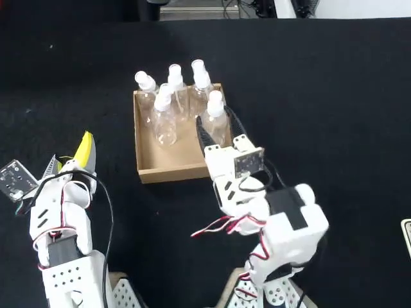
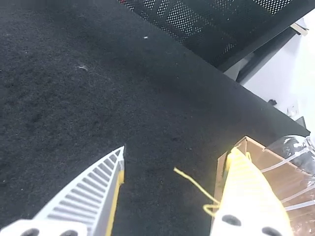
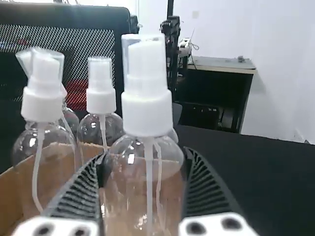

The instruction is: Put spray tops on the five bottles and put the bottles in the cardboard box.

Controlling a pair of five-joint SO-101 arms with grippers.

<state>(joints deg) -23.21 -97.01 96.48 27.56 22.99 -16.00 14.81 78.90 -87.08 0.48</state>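
Bottle (image 3: 146, 123) pinched in right gripper (image 3: 145, 162), upright in cardboard box (image 1: 183, 154) — left gripper (image 2: 177, 149) spread, well apart.

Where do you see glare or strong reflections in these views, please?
High view: small highlights on the clear bottles in the cardboard box. Right wrist view: a bright wall behind, glints on the front bottle. Left wrist view: light streaks on a bottle, along its curved side by the box corner.

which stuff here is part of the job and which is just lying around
Job: cardboard box; four bottles in it; fifth bottle in the right gripper; spray tops on all five.
Lying about: pale thing far right of the box; mesh chair; desk.
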